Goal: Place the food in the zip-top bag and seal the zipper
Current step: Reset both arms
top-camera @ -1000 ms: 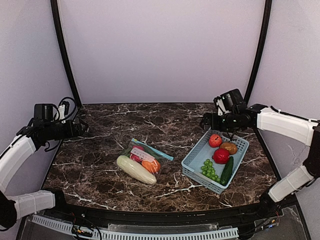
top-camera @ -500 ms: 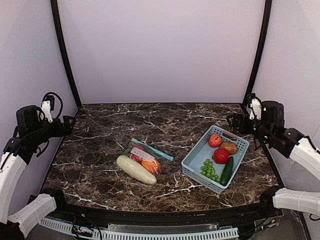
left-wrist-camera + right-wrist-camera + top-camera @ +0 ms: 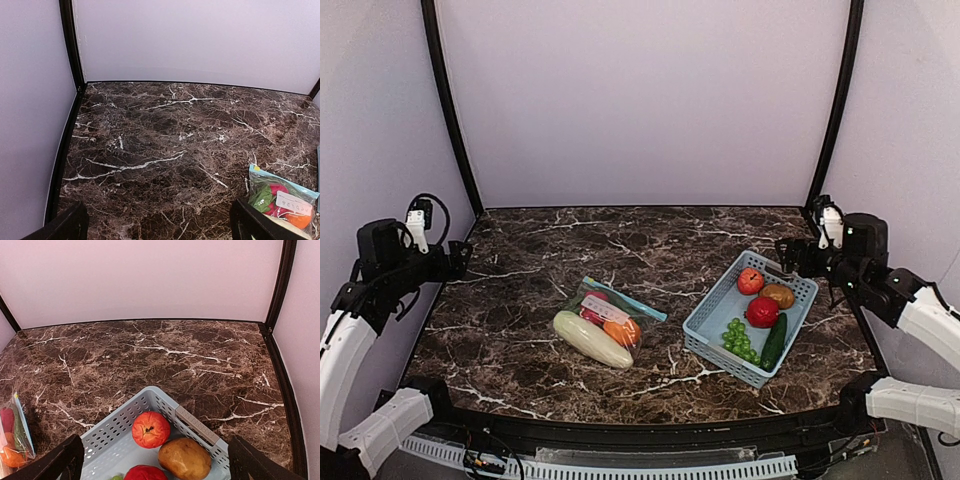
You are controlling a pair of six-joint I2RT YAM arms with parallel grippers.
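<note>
Left gripper (image 3: 159, 227) and right gripper (image 3: 157, 465) spread wide and empty, white label (image 3: 293, 202) on zip-top bag (image 3: 612, 312) bearing illegible scrawl, blue basket (image 3: 718, 357) nearby

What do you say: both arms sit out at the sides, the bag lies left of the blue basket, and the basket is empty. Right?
Not quite. The basket is not empty: the top view shows an apple, a potato, grapes and a cucumber among the food in it. The rest holds.
</note>
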